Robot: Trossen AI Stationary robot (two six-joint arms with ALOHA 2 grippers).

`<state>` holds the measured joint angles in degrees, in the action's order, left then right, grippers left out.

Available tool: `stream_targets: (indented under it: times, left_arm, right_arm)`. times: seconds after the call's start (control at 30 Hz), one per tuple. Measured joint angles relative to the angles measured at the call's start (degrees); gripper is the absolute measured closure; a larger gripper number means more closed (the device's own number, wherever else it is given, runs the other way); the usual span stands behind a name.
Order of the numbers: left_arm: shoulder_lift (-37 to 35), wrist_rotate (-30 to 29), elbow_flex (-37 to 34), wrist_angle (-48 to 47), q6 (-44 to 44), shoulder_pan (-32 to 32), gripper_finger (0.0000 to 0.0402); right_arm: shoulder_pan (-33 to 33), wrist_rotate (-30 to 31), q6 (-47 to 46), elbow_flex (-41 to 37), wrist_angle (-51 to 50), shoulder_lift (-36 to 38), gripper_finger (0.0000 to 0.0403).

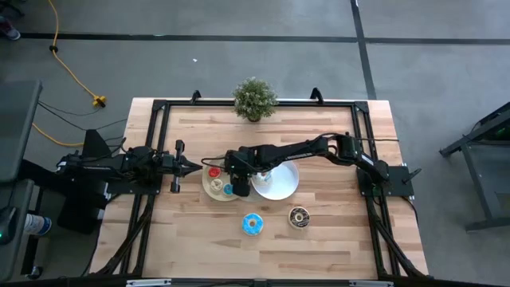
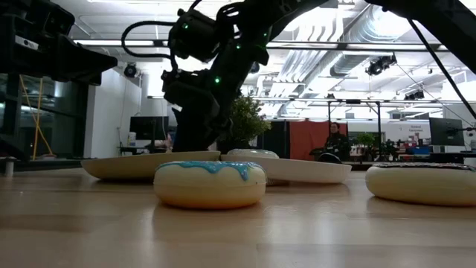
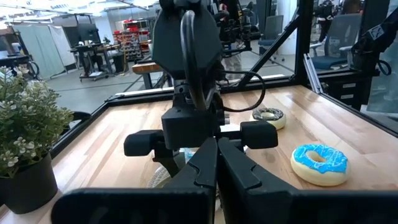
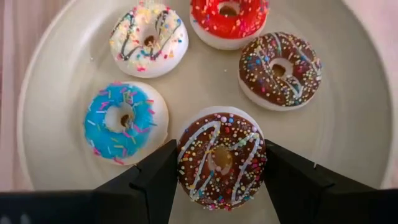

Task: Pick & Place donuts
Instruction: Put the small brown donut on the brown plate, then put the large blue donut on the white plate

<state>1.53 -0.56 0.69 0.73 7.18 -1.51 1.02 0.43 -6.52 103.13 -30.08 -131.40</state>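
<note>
Five small donuts sit over the beige plate [image 4: 56,93] in the right wrist view: white with sprinkles [image 4: 149,38], red [image 4: 229,18], dark brown [image 4: 280,68], blue [image 4: 124,121], and a second dark brown one [image 4: 222,158] between my right gripper's fingers. My right gripper [image 1: 238,186] hangs over that plate [image 1: 213,190], shut on this donut. A larger blue donut [image 1: 253,224] and a larger dark brown one [image 1: 300,216] lie flat on the table nearer the front. My left gripper [image 1: 194,166] waits shut, left of the plate. My right gripper [image 4: 222,155] pinches the dark brown sprinkled donut by opposite sides of its outer rim [image 4: 186,165], one finger [image 4: 155,180] on each side. The fingers come from above, pointing down. The donut lies flat between them, over the beige plate; whether it rests on the plate I cannot tell.
A white plate [image 1: 279,182] adjoins the beige one on the right. A potted plant [image 1: 255,99] stands at the table's far edge. A black frame [image 1: 159,108] borders the table. Bare wood lies at the front around the two larger donuts.
</note>
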Motion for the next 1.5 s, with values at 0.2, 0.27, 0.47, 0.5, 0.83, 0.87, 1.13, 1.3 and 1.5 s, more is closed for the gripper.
stream_targets:
  times: [0.2, 0.27, 0.47, 0.5, 0.83, 0.87, 1.13, 1.3, 1.5]
  left_arm:
    - [0.0, 0.0, 0.0, 0.0, 0.0, 0.0, 0.0401]
    - [0.0, 0.0, 0.0, 0.0, 0.0, 0.0, 0.0401]
    - [0.0, 0.0, 0.0, 0.0, 0.0, 0.0, 0.0401]
    - [0.0, 0.0, 0.0, 0.0, 0.0, 0.0, 0.0401]
    - [0.0, 0.0, 0.0, 0.0, 0.0, 0.0, 0.0401]
    - [0.0, 0.0, 0.0, 0.0, 0.0, 0.0, 0.0401]
    - [0.0, 0.0, 0.0, 0.0, 0.0, 0.0, 0.0401]
    - [0.0, 0.0, 0.0, 0.0, 0.0, 0.0, 0.0401]
    - [0.0, 0.0, 0.0, 0.0, 0.0, 0.0, 0.0401]
  right_arm:
    - [-0.2, 0.0, -0.1, 0.0, 0.0, 0.0, 0.0192]
    - [-0.3, 0.0, -0.1, 0.0, -0.1, 0.0, 0.019]
    - [-0.4, -0.8, 0.1, 0.0, -0.1, 0.0, 0.0179]
    - [-0.4, -0.8, 0.1, 0.0, 0.0, 0.0, 0.0176]
    - [-0.4, -0.8, 0.1, 0.0, 0.6, 0.0, 0.0132]
    - [-0.4, -0.4, 0.1, 0.0, 0.8, 0.0, 0.0127]
    - [-0.4, 1.8, 0.1, -0.1, 0.0, 1.5, 0.0107]
    - [-0.4, 1.8, 0.0, -0.1, -1.4, 3.0, 0.0107]
    - [-0.5, 0.5, -0.1, -0.1, -3.4, 6.1, 0.0107]
